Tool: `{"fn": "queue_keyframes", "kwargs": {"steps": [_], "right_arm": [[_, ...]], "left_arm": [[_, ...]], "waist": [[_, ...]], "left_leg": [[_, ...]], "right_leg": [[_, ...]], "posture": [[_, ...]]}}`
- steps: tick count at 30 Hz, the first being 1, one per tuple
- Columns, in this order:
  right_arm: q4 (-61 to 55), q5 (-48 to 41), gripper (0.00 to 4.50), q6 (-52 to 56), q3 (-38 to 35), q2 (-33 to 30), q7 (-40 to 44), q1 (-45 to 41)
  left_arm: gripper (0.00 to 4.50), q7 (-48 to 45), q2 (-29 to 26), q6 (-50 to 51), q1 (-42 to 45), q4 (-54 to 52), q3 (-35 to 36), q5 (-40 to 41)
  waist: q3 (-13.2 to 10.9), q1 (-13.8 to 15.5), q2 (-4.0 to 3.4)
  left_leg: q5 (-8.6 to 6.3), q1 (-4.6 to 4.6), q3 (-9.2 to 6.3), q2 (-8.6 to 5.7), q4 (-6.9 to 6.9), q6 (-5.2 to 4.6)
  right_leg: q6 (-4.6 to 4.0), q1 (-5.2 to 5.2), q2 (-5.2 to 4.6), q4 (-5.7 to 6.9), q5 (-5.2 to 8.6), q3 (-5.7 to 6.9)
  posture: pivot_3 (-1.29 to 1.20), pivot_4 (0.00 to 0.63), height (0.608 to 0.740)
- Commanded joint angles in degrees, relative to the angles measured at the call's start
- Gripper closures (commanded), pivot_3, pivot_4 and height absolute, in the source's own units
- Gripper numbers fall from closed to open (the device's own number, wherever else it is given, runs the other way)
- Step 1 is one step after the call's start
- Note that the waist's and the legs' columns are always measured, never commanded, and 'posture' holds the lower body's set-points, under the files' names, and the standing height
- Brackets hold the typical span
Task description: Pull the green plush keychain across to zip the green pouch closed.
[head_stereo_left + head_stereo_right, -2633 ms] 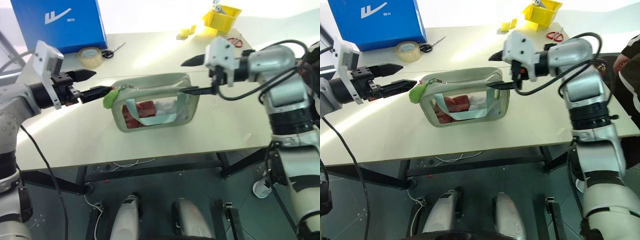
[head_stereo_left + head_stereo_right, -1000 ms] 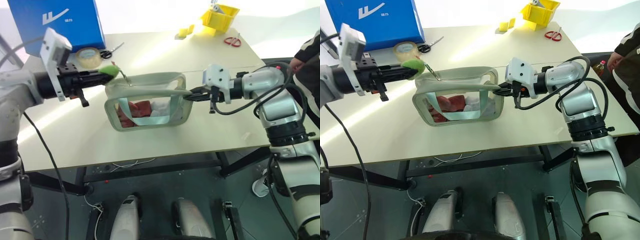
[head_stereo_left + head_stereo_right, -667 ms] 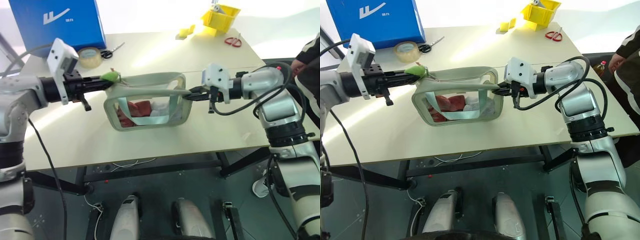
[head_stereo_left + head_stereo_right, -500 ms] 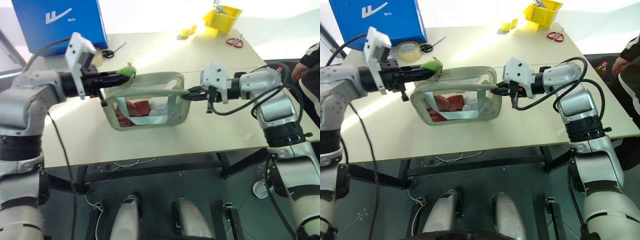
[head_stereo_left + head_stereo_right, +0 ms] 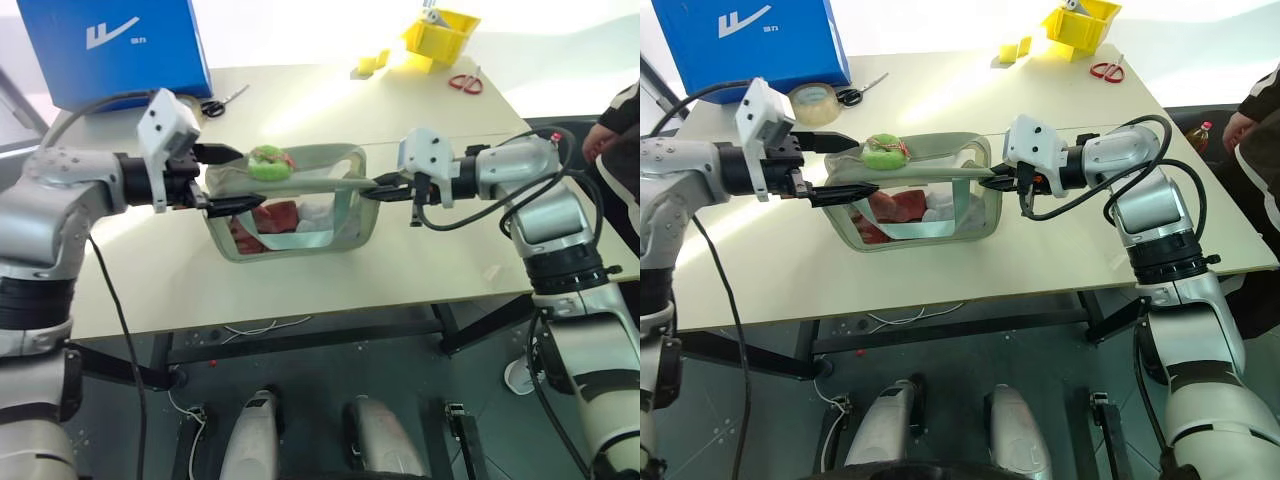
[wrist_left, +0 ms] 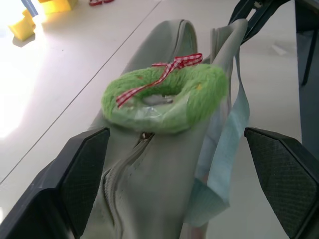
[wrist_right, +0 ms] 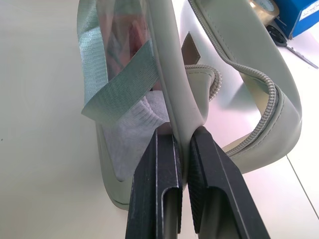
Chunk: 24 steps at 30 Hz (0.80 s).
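Note:
The pale green pouch (image 5: pixel 346 216) stands on the table, red and white items visible through its clear side. The green plush keychain (image 5: pixel 268 162), a fuzzy ring with a red checked ribbon, lies loose on the pouch's top near its left end. My left gripper (image 5: pixel 232 178) is open just left of the keychain, one finger on each side of the pouch top and nothing held. In the left wrist view the keychain (image 6: pixel 164 97) sits between the spread fingertips (image 6: pixel 84 169). My right gripper (image 7: pixel 182 144) is shut on the pouch's right-end rim, where the zipper (image 7: pixel 269 99) gapes.
A large blue box (image 5: pixel 115 45), a tape roll (image 5: pixel 812 103) and black scissors (image 5: pixel 225 100) sit at the back left. A yellow bin (image 5: pixel 443 30), yellow blocks (image 5: pixel 372 64) and red scissors (image 5: pixel 466 83) are at the back right. A person (image 5: pixel 620 120) stands at the right edge.
My left gripper carried the keychain rightwards along the pouch top, then opened and let it go. The keychain now rests on the pouch. My right gripper kept its hold.

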<state>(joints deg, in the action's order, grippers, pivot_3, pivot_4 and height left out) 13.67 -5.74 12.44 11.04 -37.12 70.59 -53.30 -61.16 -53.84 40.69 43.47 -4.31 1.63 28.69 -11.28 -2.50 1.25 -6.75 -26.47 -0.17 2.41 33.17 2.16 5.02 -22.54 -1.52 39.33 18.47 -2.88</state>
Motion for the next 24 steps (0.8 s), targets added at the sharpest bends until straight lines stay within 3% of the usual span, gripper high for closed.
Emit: {"fn": "queue_keyframes", "kwargs": {"steps": [1,4,9,12,19,24], "right_arm": [[-1.3,-0.3,4.50,-0.6,-1.2,-0.3,-0.6,-1.4],[-1.4,-0.4,4.50,-0.6,-1.3,-0.3,-0.6,-1.4],[-1.9,-0.6,4.50,-0.2,-1.0,0.0,-0.5,-1.2],[-2.1,-0.6,4.50,0.0,-1.0,-0.1,-0.5,-1.2],[-3.0,-0.8,4.50,0.7,-1.1,0.0,-0.7,-0.9],[-4.4,-1.5,4.50,2.4,-1.4,0.8,-1.3,-0.8]], "left_arm": [[0.11,-2.0,-4.6,-0.8,-3.4,-1.5,4.6,-0.1],[0.11,-1.3,-5.4,-1.8,-7.2,-1.8,5.6,-0.7],[0.11,0.8,-2.0,-3.3,-9.5,-2.6,4.0,-1.6],[0.96,0.9,-0.8,-3.7,-9.0,-1.8,3.4,-2.2],[4.46,-0.6,-2.0,-5.4,-9.1,-0.1,3.2,-3.9],[4.48,1.3,-1.0,-8.0,-7.8,3.5,2.8,-6.6]], "waist": [[0.0,-0.2,-0.01],[0.0,0.0,-0.03],[0.0,0.5,-0.02],[0.0,0.5,-0.02],[0.0,0.2,-0.02],[0.0,0.1,-0.02]], "left_leg": [[0.00,0.01,0.01,0.00,-0.03,0.00],[0.00,0.05,0.04,0.03,-0.08,0.00],[0.00,0.03,0.02,0.06,0.02,0.00],[0.00,0.02,0.03,0.04,0.03,0.00],[0.00,0.02,0.03,0.04,0.01,0.00],[0.00,0.02,0.02,0.04,0.01,0.00]], "right_leg": [[0.00,-0.01,0.00,0.00,0.00,0.00],[-0.01,-0.01,-0.01,0.01,0.01,-0.02],[-0.03,0.07,-0.04,-0.02,0.01,0.01],[-0.02,0.05,-0.04,-0.02,0.01,0.01],[-0.01,0.02,-0.02,-0.02,0.00,0.01],[-0.01,0.02,-0.01,-0.01,0.00,0.01]], "posture": [[0.00,0.150,0.740],[0.00,0.150,0.740],[0.00,0.150,0.740],[0.00,0.150,0.740],[0.00,0.150,0.740],[0.00,0.150,0.740]]}}
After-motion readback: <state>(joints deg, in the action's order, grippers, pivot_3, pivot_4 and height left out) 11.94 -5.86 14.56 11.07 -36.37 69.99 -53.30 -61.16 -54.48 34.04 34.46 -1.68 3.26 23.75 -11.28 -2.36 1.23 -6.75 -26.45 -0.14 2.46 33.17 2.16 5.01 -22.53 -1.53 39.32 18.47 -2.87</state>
